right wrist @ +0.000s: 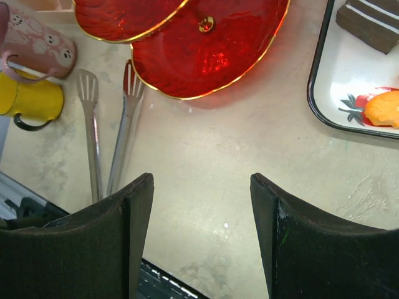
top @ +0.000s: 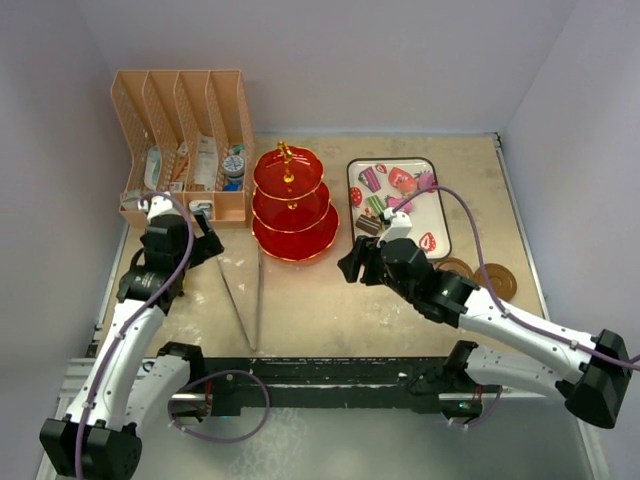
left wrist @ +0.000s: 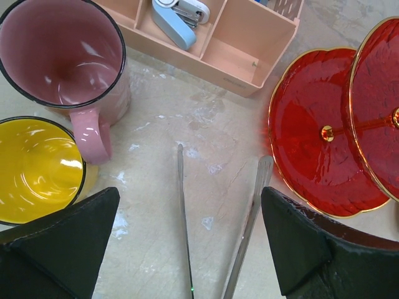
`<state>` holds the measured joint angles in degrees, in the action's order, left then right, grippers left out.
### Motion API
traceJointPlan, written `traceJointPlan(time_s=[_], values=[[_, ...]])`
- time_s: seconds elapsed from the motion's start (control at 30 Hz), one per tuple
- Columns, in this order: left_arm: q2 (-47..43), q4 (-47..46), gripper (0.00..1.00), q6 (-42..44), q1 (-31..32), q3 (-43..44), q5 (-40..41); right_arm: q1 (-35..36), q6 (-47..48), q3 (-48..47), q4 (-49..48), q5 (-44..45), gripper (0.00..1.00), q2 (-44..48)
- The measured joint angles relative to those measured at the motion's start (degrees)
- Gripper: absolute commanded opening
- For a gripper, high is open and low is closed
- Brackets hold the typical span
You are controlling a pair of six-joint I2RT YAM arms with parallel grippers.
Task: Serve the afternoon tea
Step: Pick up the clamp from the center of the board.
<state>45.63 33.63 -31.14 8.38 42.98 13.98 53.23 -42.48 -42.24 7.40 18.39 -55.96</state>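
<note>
Red three-tier stand (top: 291, 205) upright, far centre of table (top: 330, 310), between peach organiser (top: 185, 120) at left and strawberry-print tray (top: 415, 212) at right. Toy cakes (top: 372, 180) lie on tray. Pink mug (left wrist: 62, 59) and yellow mug (left wrist: 34, 168) just beside each other, left side. Metal tongs (top: 245, 290) flat on table, near side of stand. Left gripper (left wrist: 190, 205) above tongs, jaws wide, empty. Right gripper (right wrist: 201, 187) over bare table, near side of stand; jaws parted, holding nothing.
</note>
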Motion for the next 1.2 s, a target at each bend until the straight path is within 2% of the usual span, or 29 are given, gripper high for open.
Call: traceJointPlan(time_s=[0.2, 0.47, 0.67, 0.93, 1.03, 1.2], values=[[-0.31, 0.02, 0.93, 0.0, 0.0, 0.0, 0.61, 0.85, 0.72, 1.11, -4.96, -3.15, 0.68, -5.66], [-0.09, 1.86, 0.93, -1.51, 0.0, 0.96, 4.98, 16.61, 1.51, -3.02, -11.56, 1.75, 0.75, -22.6], [-2.23, 3.69, 0.94, -3.41, 0.0, 1.92, 11.63, 24.98, 0.02, -15.45, -13.44, 8.72, 0.77, -39.47], [-4.15, 8.11, 0.94, -7.06, 0.0, 3.58, 23.98, 26.36, -0.48, -29.79, -12.63, 8.46, 0.78, -54.07], [-4.81, 9.05, 0.94, -7.8, 0.0, 3.67, 26.64, 26.25, -0.98, -36.76, -10.03, 7.93, 0.79, -59.58], [-5.11, 9.55, 0.94, -8.41, 0.0, 3.69, 28.52, 26.25, -1.95, -41.55, -3.61, 8.26, 0.79, -64.11]])
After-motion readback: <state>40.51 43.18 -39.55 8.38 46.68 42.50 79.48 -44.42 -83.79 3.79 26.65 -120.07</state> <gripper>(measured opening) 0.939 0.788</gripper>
